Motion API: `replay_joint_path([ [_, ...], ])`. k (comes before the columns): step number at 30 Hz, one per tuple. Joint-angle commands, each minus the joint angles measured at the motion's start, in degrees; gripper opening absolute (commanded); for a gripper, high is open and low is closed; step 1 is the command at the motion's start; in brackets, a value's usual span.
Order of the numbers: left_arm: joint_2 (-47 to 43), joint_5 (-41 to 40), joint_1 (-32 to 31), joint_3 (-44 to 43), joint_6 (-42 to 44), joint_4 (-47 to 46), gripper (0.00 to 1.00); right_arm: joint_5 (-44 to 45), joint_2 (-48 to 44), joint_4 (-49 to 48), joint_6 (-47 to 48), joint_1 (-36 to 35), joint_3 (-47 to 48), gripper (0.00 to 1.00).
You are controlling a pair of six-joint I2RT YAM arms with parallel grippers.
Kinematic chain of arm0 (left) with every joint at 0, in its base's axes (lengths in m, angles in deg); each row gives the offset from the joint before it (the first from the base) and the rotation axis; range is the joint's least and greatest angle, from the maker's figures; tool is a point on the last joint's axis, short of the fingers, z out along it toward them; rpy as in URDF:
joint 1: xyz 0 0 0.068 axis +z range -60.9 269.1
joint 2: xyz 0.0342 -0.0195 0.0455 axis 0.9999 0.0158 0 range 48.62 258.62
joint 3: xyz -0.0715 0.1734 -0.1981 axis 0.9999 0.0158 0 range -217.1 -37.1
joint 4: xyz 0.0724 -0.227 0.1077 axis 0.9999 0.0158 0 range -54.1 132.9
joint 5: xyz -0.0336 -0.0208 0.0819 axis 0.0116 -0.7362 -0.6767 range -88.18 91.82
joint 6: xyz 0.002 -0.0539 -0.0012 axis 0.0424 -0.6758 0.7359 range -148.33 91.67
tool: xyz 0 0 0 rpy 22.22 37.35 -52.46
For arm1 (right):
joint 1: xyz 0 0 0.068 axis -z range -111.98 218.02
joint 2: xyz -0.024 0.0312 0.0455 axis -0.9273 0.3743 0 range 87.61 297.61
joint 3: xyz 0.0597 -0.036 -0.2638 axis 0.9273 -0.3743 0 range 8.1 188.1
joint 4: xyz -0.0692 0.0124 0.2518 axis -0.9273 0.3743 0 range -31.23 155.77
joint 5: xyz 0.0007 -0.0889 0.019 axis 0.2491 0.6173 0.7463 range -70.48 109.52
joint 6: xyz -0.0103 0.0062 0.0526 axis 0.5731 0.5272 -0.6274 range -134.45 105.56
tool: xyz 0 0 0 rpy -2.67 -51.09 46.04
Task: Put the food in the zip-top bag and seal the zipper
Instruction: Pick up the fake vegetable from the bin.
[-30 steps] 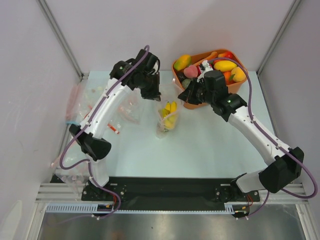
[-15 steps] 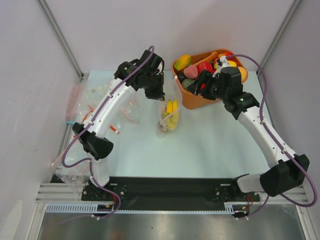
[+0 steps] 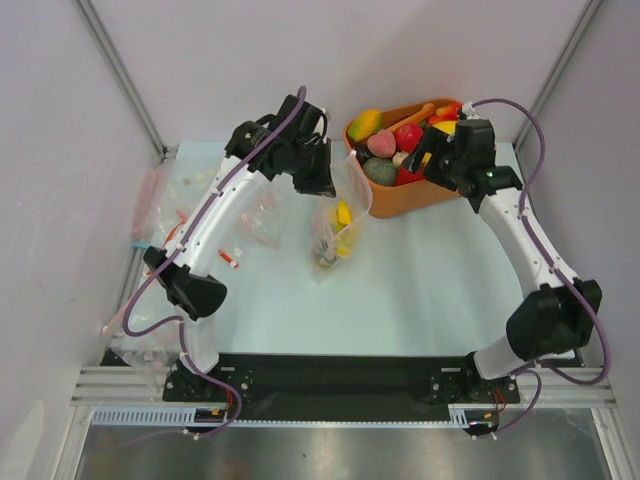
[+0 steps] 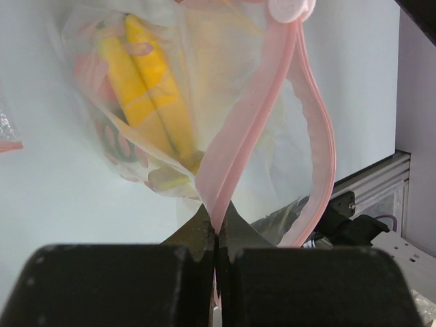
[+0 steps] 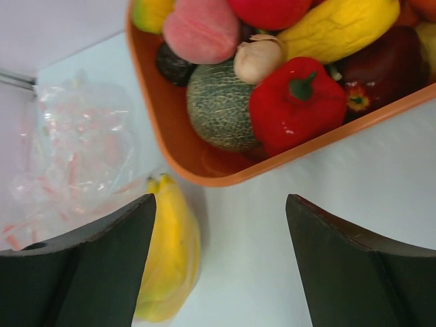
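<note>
My left gripper [image 3: 325, 182] is shut on the pale pink zipper [image 4: 248, 129] of the zip-top bag [image 3: 340, 222] and holds its mouth up and open. Yellow bananas [image 4: 153, 82] lie inside the bag. My right gripper [image 3: 420, 165] hangs open and empty over the near rim of the orange tub [image 3: 400, 203]. Its fingers frame bare table [image 5: 272, 259] just in front of the tub [image 5: 170, 136]. The tub holds more food: a red pepper [image 5: 296, 102], a green melon [image 5: 218, 105], a pink peach [image 5: 201, 30] and a yellow piece [image 5: 340, 27].
Other clear bags lie crumpled on the table to the left [image 3: 258, 215] and against the left wall [image 3: 150, 200]. The tub stands at the back right, close to the wall posts. White walls close in both sides.
My right gripper has opened and drawn back from the bag to the tub. The left gripper has shifted the bag's mouth slightly right, its grip unchanged.
</note>
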Motion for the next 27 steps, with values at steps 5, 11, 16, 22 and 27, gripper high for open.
replay_joint_path([
  [5, 0.6, 2.6, 0.0, -2.8, -0.2, -2.1, 0.0, 7.9, 11.0, 7.6, 5.0, 0.9, 11.2, 0.87],
  [11, 0.2, 2.6, 0.0, -2.8, 0.2, -2.3, 0.0, 11.3, 18.0, 8.3, 9.7, 1.1, 16.9, 0.93],
  [16, 0.0, 2.8, 0.0, -2.2, 0.7, -2.0, 0.0, 11.9, 20.6, 6.3, 15.5, 1.0, 19.3, 0.96],
  [22, -0.2, 3.2, 0.0, -0.7, 1.9, -2.9, 0.0, 7.0, 29.8, 12.5, 19.2, 1.1, 30.7, 0.98],
  [27, 0.0, 4.6, 0.0, -1.1, 1.9, -2.8, 0.0, 2.8, 36.3, 22.6, 21.2, 0.8, 39.5, 0.99],
])
